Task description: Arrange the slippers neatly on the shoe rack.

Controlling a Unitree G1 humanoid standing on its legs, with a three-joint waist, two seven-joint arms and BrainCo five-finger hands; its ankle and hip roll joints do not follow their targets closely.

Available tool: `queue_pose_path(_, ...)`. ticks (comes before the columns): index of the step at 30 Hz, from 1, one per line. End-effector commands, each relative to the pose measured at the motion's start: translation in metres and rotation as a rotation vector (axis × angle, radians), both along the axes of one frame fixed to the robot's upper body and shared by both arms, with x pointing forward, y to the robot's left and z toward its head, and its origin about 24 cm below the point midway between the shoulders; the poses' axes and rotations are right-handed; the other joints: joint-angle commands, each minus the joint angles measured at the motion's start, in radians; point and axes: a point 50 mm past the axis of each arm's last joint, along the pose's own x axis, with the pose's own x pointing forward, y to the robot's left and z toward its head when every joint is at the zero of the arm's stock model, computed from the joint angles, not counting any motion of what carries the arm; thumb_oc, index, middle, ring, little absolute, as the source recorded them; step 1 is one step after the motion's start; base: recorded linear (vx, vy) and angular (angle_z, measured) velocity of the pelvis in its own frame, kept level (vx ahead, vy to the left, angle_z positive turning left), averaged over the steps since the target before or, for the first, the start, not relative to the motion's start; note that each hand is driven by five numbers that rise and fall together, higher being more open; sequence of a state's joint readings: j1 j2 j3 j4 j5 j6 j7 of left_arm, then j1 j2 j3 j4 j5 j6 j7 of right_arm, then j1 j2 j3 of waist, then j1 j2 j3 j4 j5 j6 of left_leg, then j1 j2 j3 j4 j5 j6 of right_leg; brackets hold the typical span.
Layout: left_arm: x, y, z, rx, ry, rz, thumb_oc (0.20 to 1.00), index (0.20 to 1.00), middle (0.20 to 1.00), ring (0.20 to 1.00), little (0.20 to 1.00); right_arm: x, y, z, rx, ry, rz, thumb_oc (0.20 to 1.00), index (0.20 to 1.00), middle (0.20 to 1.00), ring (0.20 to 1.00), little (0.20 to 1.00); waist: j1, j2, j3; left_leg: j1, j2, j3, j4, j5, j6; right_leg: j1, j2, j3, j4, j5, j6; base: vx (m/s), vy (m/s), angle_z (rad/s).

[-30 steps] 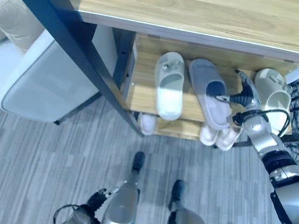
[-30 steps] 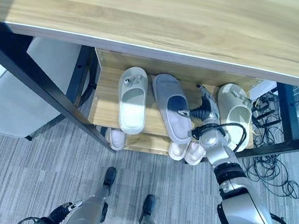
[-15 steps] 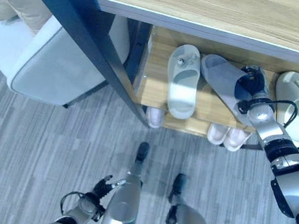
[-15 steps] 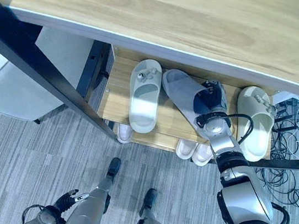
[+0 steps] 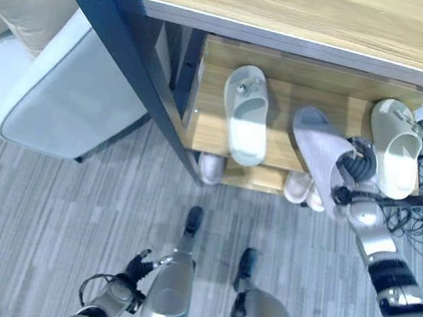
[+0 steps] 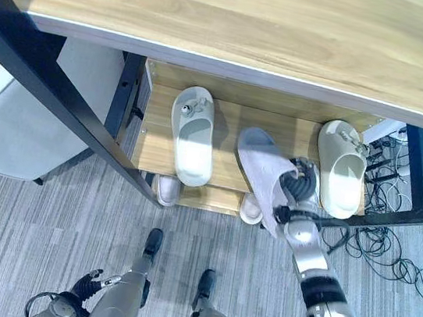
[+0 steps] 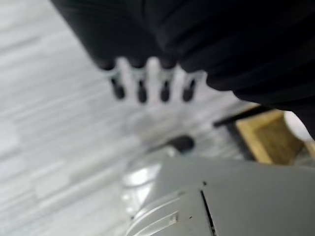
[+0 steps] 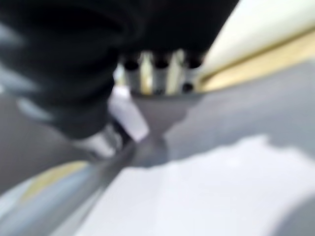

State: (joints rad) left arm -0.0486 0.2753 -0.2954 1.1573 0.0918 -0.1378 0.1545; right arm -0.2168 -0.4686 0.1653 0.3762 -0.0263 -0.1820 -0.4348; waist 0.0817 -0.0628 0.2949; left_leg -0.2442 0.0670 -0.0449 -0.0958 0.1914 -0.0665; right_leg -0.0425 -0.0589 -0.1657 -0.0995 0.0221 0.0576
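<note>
Now our right hand (image 6: pixel 299 193) has its fingers curled round the grey slipper (image 6: pixel 260 173), held tilted half off the shoe rack (image 6: pixel 155 141) front edge, between two cream slippers (image 6: pixel 191 134); our grip could slip and drop it. Our left hand (image 5: pixel 136 265) hangs relaxed, holding nothing.

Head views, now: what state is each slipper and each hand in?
grey slipper: gripped by the right hand, tilted, its heel past the shelf's front edge.
left white slipper: flat on the shelf.
right white slipper: flat on the shelf.
right hand: shut on the grey slipper.
left hand: low, holding nothing.
</note>
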Motion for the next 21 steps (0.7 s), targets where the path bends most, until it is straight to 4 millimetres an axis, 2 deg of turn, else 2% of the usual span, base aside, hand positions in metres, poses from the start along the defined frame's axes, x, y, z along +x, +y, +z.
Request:
queue_pose_path(1,-0.015,-0.022,-0.012,-0.034,0.093,-0.087,1.0,1.0,1.0,1.0,1.0,-0.003,0.003,0.038,-0.145,-0.124,0.181,0.2,0.2,0.2,0.2,0.2,-0.018,0.024,-0.065,0.116,-0.007,0.033,0.009,-0.155,0.006,0.006,-0.026,0.016,0.042,-0.072,0.063,0.0,0.012,-0.13)
queue_pose_path(2,-0.017,-0.021,-0.012,-0.044,0.101,-0.073,1.0,1.0,1.0,1.0,1.0,-0.01,0.01,0.033,-0.171,-0.097,0.241,0.2,0.2,0.2,0.2,0.2,-0.026,0.024,-0.072,0.125,-0.008,0.038,0.009,-0.159,0.006,0.012,-0.026,0.02,0.043,-0.072,0.063,0.0,0.018,-0.17)
queue_pose_path(3,-0.021,-0.013,-0.012,-0.056,0.102,-0.02,1.0,1.0,1.0,1.0,1.0,-0.023,0.019,0.019,-0.182,-0.032,0.329,0.2,0.2,0.2,0.2,0.2,-0.035,0.024,-0.084,0.143,-0.009,0.047,0.009,-0.165,0.008,0.024,-0.026,0.026,0.043,-0.072,0.063,0.0,0.019,-0.23)
queue_pose_path(4,-0.022,-0.013,-0.012,-0.056,0.103,-0.019,1.0,1.0,1.0,1.0,1.0,-0.024,0.019,0.019,-0.181,-0.031,0.329,0.2,0.2,0.2,0.2,0.2,-0.035,0.024,-0.085,0.144,-0.009,0.047,0.009,-0.166,0.008,0.026,-0.026,0.026,0.042,-0.072,0.063,0.0,0.017,-0.18)
queue_pose_path(7,-0.026,0.006,-0.009,-0.058,0.075,0.143,1.0,1.0,1.0,1.0,1.0,-0.046,0.037,0.001,-0.207,0.053,0.461,0.2,0.2,0.2,0.2,0.2,-0.047,0.025,-0.102,0.174,-0.009,0.061,0.009,-0.174,0.011,0.043,-0.03,0.036,0.045,-0.071,0.067,0.0,0.032,-0.19)
queue_pose_path(10,-0.028,0.032,-0.003,-0.038,0.019,0.337,1.0,1.0,1.0,1.0,1.0,-0.068,0.044,-0.025,-0.151,0.167,0.499,0.2,0.2,0.2,0.2,0.2,-0.052,0.024,-0.117,0.2,-0.01,0.065,0.009,-0.181,0.014,0.059,-0.036,0.04,0.058,-0.085,0.069,0.01,0.013,-0.06)
queue_pose_path(12,-0.026,0.048,0.003,-0.007,-0.031,0.442,1.0,1.0,1.0,1.0,1.0,-0.078,0.042,-0.043,-0.098,0.244,0.473,0.2,0.2,0.2,0.2,0.2,-0.056,0.025,-0.107,0.207,-0.009,0.064,0.03,-0.188,0.018,0.051,-0.044,0.043,0.131,-0.116,0.064,-0.03,0.01,0.01)
queue_pose_path(14,-0.014,0.06,0.012,0.017,-0.107,0.502,1.0,1.0,1.0,1.0,1.0,-0.082,0.038,-0.054,-0.098,0.294,0.454,0.2,0.2,0.2,0.2,0.2,-0.061,0.025,-0.069,0.159,-0.011,0.063,0.145,-0.224,0.023,0.004,-0.057,0.048,0.233,-0.151,0.06,-0.18,0.02,-0.04)
queue_pose_path(17,0.006,0.072,0.025,0.018,-0.217,0.578,1.0,1.0,1.0,1.0,1.0,-0.074,0.028,-0.058,-0.108,0.304,0.401,0.2,0.2,0.2,0.2,0.2,-0.072,0.025,0.01,0.002,-0.017,0.06,0.374,-0.289,0.02,-0.147,-0.075,0.072,0.447,-0.196,0.048,-0.28,0.02,-0.11)
queue_pose_path(18,0.006,0.072,0.025,0.018,-0.217,0.578,1.0,1.0,1.0,1.0,1.0,-0.074,0.028,-0.058,-0.108,0.304,0.401,0.2,0.2,0.2,0.2,0.2,-0.072,0.025,0.008,-0.001,-0.017,0.06,0.376,-0.29,0.02,-0.15,-0.075,0.072,0.449,-0.197,0.048,-0.19,0.022,-0.08)
queue_pose_path(19,0.017,0.079,0.034,0.003,-0.285,0.632,1.0,1.0,1.0,1.0,1.0,-0.062,0.022,-0.059,-0.062,0.301,0.345,0.2,0.2,0.2,0.2,0.2,-0.074,0.031,0.028,-0.103,-0.008,0.058,0.514,-0.341,0.031,-0.256,-0.081,0.088,0.602,-0.256,0.036,-0.16,0.009,-0.19)
queue_pose_path(21,0.026,0.087,0.042,-0.024,-0.336,0.674,1.0,1.0,1.0,1.0,1.0,-0.045,0.017,-0.046,-0.029,0.254,0.326,0.2,0.2,0.2,0.2,0.2,-0.069,0.033,0.031,-0.204,-0.003,0.049,0.665,-0.406,0.053,-0.357,-0.087,0.108,0.744,-0.32,0.015,-0.17,-0.013,-0.26)
